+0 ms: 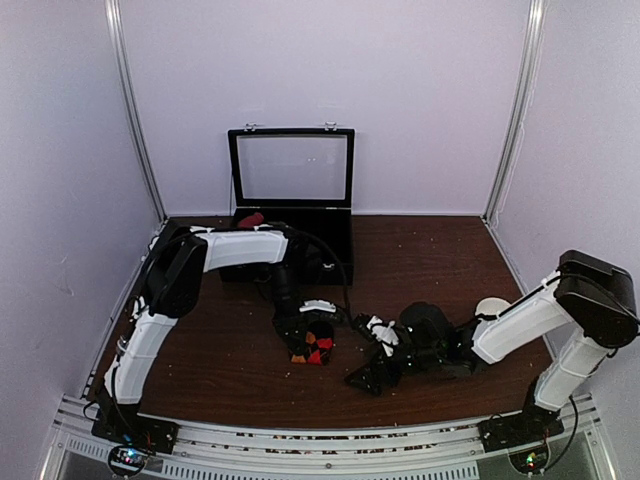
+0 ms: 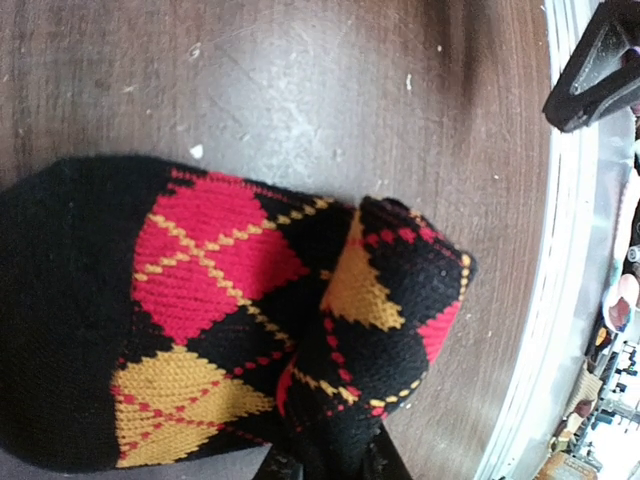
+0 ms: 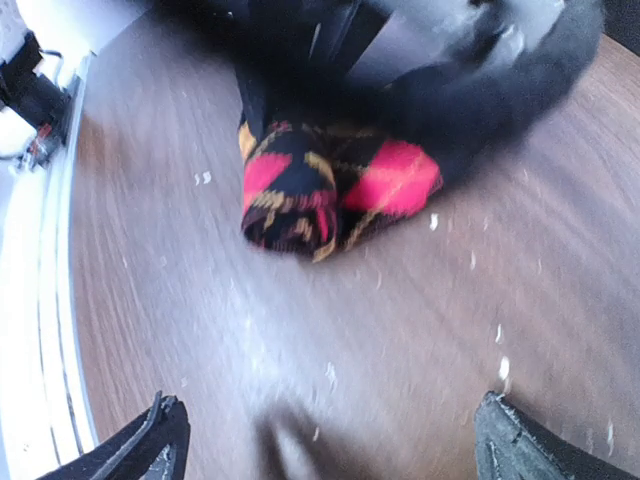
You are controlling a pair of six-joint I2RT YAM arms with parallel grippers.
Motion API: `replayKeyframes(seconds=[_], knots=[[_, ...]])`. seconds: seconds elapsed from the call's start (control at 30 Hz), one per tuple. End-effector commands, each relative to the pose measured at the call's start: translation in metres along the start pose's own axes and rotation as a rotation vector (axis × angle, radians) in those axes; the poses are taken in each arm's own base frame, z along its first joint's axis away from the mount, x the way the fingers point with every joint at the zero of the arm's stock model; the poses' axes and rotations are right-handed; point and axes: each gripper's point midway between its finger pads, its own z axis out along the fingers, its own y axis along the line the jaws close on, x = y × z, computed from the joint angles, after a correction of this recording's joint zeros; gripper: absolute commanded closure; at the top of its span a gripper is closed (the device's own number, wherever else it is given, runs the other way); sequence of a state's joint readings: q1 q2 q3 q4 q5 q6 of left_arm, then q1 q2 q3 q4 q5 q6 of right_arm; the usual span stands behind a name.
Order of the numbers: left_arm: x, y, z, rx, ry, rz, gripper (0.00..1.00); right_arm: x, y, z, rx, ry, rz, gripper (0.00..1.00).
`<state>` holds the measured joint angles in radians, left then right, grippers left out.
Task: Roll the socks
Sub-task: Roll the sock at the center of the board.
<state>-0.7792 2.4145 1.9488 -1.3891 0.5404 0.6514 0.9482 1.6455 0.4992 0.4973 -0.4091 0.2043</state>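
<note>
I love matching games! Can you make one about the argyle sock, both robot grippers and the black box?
1. black sock with red and orange argyle diamonds
2. left gripper
3. right gripper
4. black box with clear lid

A. open, holding nothing
B. lid standing up
C. bunched on the brown table
D. shut on the sock

Pairs: 1-C, 2-D, 3-A, 4-B

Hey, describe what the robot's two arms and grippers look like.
Both the left arm and right arm have white tubular links between bulky black joint housings. A black cable loops off the left one. The left gripper and right gripper are black with white fittings.
</note>
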Motion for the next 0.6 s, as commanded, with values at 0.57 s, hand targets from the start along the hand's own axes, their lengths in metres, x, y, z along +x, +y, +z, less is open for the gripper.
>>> replayKeyframes(seconds=[0.57], knots=[[-0.001,0.035,0.017,0.028,0.086,-0.135,0.80,-0.026,0.001,-0.081,0.479,-0.201,-0.333,0.11]])
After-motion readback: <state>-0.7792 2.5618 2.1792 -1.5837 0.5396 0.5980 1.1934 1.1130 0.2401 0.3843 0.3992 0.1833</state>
